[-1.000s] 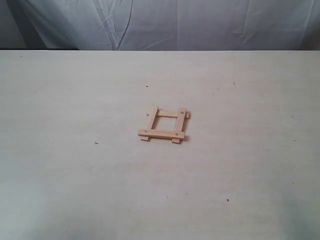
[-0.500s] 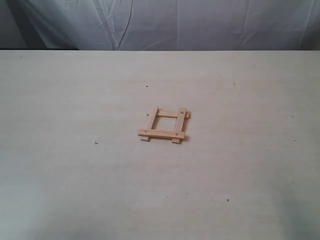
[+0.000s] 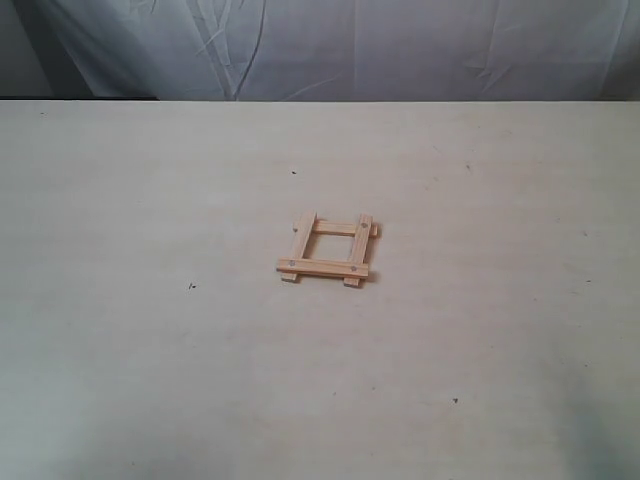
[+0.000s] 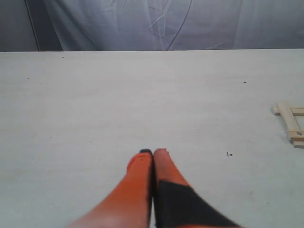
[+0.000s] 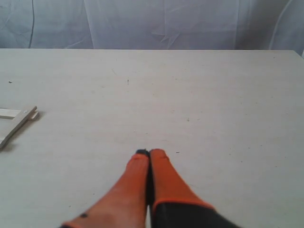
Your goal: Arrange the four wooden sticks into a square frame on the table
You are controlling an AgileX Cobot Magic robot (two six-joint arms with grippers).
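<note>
The square frame (image 3: 322,266) sits well apart from the table (image 3: 150,350) edges.

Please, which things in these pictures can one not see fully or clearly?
1. Left wrist view: the frame is cut off by the picture edge.
2. Right wrist view: the frame again, cut off by the edge.
3. Exterior view: the dark dots on the sticks are too small to identify.

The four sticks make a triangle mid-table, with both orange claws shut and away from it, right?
No: the four wooden sticks form a square frame, not a triangle, as the exterior view shows. It lies midway on the table; left gripper and right gripper are shut, away from it.
</note>
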